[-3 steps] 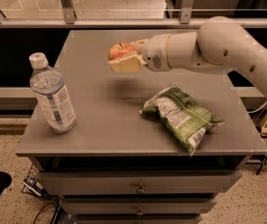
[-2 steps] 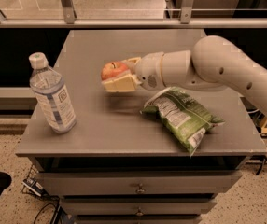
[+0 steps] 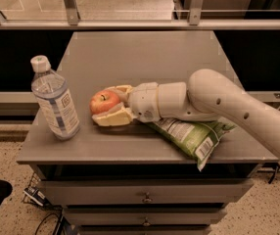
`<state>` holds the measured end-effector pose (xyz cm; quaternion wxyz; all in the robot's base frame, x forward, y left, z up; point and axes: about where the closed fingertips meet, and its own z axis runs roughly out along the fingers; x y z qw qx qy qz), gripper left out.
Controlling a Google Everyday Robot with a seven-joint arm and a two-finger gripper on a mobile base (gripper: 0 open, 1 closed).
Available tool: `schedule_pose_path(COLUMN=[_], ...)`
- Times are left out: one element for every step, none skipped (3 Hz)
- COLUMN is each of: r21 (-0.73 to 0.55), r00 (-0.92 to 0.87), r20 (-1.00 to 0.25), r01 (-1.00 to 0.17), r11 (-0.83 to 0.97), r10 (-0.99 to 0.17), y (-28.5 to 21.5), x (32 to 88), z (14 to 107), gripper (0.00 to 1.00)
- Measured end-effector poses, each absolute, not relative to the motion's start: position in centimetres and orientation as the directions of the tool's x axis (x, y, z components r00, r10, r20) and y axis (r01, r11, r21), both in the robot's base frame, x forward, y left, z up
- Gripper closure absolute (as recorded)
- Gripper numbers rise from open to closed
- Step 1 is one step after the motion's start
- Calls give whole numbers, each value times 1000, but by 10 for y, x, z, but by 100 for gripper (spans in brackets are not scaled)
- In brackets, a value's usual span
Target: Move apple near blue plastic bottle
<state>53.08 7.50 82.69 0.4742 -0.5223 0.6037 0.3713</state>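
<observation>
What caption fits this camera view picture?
Gripper clasps the small round red apple near the clear blue-labelled plastic bottle on the grey table.

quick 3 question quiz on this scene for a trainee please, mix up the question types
1. True or false: the blue plastic bottle stands upright on the table with its white cap on.
2. What is the pincer shut on? A) the bottle's cap B) the apple C) nothing
3. Fill in: the robot's arm crosses above the green-and-white ____.

Key
1. True.
2. B. The pincer sits low at the table, just right of the bottle. The apple is not touching the bottle.
3. chip bag
</observation>
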Motion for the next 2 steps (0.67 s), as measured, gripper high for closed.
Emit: schedule_pose_path(r21=[-53, -53], r00=[3, 3], r20=[-961, -961], r01=[-983, -983], r11=[174, 173], r10=[-277, -277], y=[77, 77], x=[530, 530], z=[828, 831], gripper=[81, 58])
